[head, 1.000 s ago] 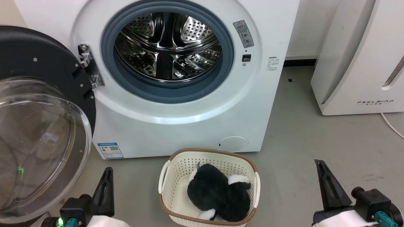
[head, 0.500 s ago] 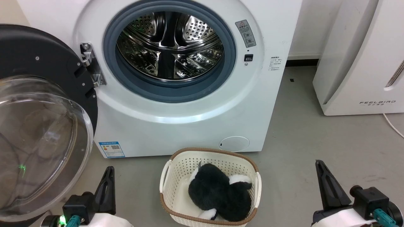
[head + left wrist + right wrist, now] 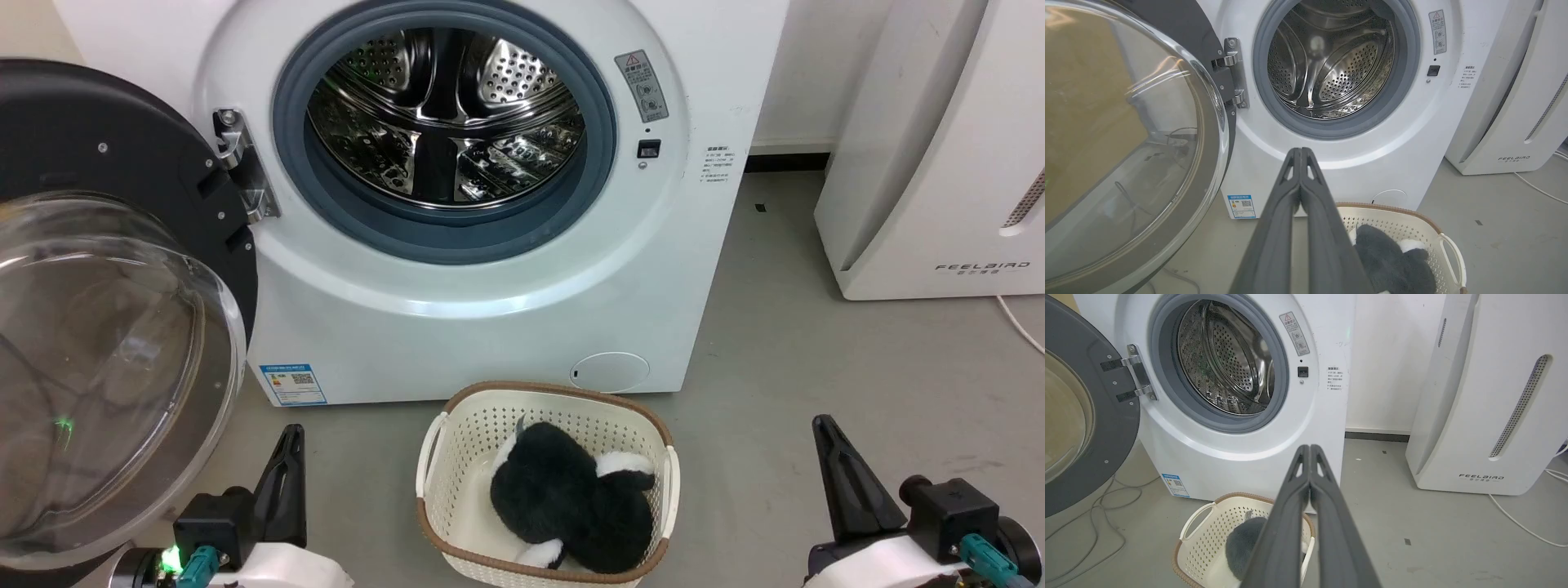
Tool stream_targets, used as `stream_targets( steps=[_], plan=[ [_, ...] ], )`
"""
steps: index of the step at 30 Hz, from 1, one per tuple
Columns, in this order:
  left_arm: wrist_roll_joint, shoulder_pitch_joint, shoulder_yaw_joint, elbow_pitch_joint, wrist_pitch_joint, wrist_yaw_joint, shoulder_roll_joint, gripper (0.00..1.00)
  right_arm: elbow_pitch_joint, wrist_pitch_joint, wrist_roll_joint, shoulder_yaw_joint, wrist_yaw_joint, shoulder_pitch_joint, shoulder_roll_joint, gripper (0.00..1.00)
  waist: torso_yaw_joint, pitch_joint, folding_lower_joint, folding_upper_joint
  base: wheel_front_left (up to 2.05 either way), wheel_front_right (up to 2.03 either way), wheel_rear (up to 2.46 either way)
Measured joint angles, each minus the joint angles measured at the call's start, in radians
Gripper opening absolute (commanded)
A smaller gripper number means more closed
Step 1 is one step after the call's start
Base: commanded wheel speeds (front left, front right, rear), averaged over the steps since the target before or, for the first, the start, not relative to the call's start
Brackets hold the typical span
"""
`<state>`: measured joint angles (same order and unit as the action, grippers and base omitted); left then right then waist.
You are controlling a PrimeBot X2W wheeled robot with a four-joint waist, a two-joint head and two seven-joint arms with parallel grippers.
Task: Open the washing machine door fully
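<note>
Standing wide, washing machine door (image 3: pixel 106 131); left gripper (image 3: pixel 1300 153) and right gripper (image 3: pixel 1309 448) both pressed together, holding nothing.

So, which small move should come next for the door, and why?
Probably a light push by the left gripper on the washing machine door, only to check that it is at its stop. The door already stands swung wide to the left and the drum is uncovered. The left gripper and the right gripper are shut and apart from it.
</note>
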<state>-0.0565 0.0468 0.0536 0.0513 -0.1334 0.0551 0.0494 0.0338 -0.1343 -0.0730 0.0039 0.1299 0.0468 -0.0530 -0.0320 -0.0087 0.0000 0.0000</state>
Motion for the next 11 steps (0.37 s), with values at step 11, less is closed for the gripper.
stream_targets(
  steps=[11],
  plan=[
    [0.007, -0.005, -0.008, -0.009, 0.020, -0.009, 0.000, 0.00, -0.004, 0.023, 0.012, -0.001, 0.000, -0.008, 0.000, 0.00, 0.005, 0.001, 0.0000, 0.0000, 0.00, 0.00, 0.00]
  ],
)
